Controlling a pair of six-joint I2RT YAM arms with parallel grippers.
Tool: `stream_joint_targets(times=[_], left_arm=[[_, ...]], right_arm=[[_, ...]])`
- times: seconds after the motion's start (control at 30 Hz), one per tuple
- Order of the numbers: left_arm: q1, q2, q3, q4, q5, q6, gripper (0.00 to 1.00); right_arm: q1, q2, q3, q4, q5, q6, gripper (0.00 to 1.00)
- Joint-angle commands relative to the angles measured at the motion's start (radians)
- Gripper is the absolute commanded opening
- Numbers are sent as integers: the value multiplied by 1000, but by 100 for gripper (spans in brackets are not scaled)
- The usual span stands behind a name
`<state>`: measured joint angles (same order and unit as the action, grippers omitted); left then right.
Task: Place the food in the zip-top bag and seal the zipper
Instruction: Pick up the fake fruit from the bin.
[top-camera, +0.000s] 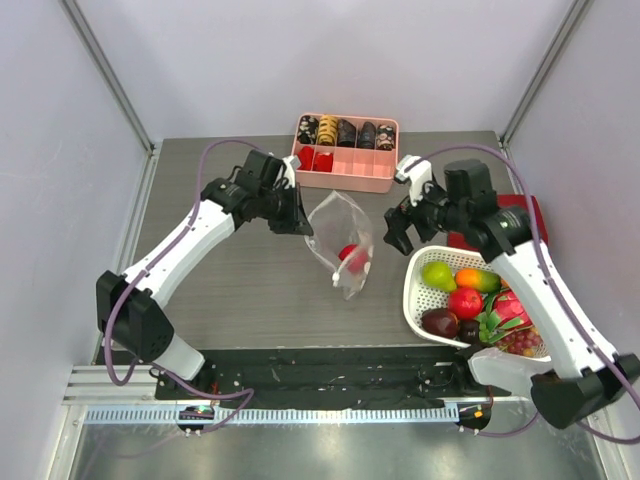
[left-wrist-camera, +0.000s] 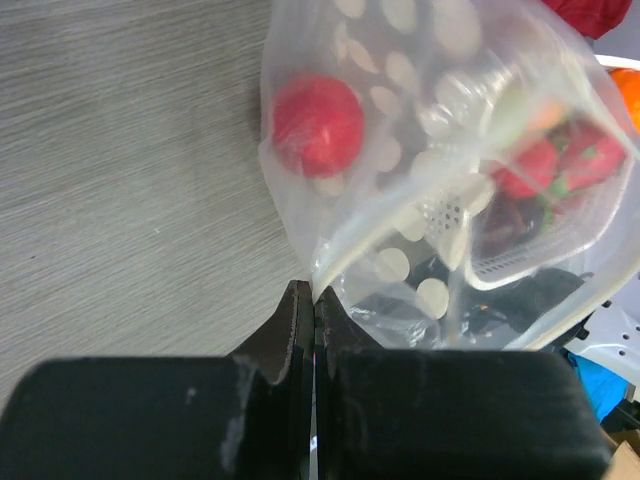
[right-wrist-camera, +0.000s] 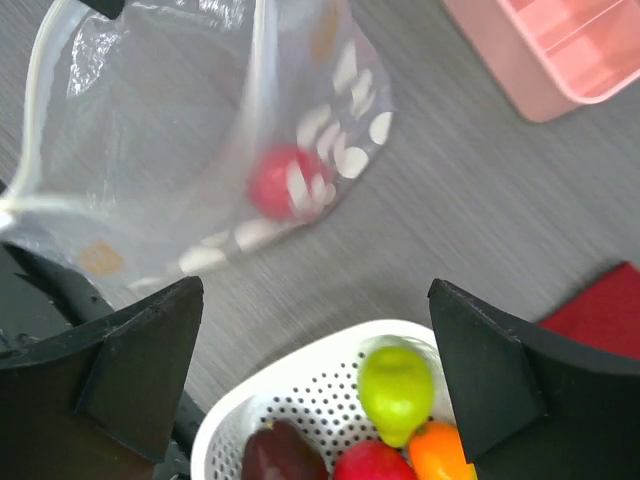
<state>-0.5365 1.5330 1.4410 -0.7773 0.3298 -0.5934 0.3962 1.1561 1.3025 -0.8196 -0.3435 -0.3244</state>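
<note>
The bag (top-camera: 338, 232) bears rows of white dots and some orange-tan patches; it sits mid-table, held up by its top left corner, with one red apple (top-camera: 350, 254) inside. The left arm reaches forward and rightward from its base, elbow bent, and the left gripper (left-wrist-camera: 313, 292) has its fingers pressed together on the bag's edge. The right arm arches over the white basket (top-camera: 418, 296) of fruit; the right gripper (right-wrist-camera: 320, 370) hangs between bag and basket, fingers spread wide and holding nothing.
</note>
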Motion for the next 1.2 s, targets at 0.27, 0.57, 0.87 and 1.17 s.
stream_joint_targets(times=[0.27, 0.57, 0.87, 1.17], left_arm=[[-23, 10, 64, 7, 29, -2, 0], [-33, -1, 99, -16, 12, 32, 0], [-33, -33, 116, -73, 31, 81, 0], [-33, -25, 108, -50, 46, 67, 0]], right_arm=[[-49, -196, -372, -64, 156, -288, 100], [-100, -102, -437, 17, 296, -274, 99], [-112, -59, -545, 114, 339, -281, 98], [-171, 31, -600, 224, 405, -292, 94]])
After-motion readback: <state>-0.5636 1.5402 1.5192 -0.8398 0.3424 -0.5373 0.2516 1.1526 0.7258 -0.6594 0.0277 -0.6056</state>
